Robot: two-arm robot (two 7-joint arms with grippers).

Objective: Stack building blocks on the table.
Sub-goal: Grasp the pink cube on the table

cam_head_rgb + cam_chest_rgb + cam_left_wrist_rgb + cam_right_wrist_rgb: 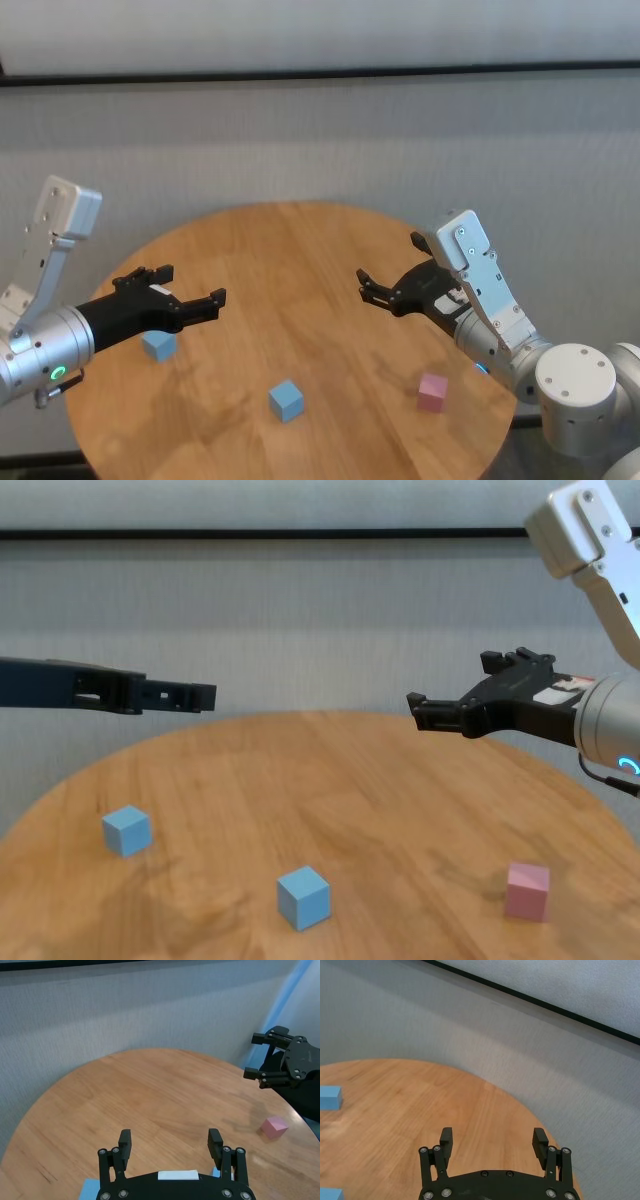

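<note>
Round wood-grain tabletop (300, 300), near edge cut off in head view. Both arms held level above it, reaching inward from either side. Left gripper (185, 290) fingers spread, empty, above left blue block (159, 345), partly hidden under gripper in left wrist view. Right gripper (385, 275) fingers spread, empty, over right side. Middle blue block (286, 400) near front; pink block (432, 392) right, well apart. No readable writing.
</note>
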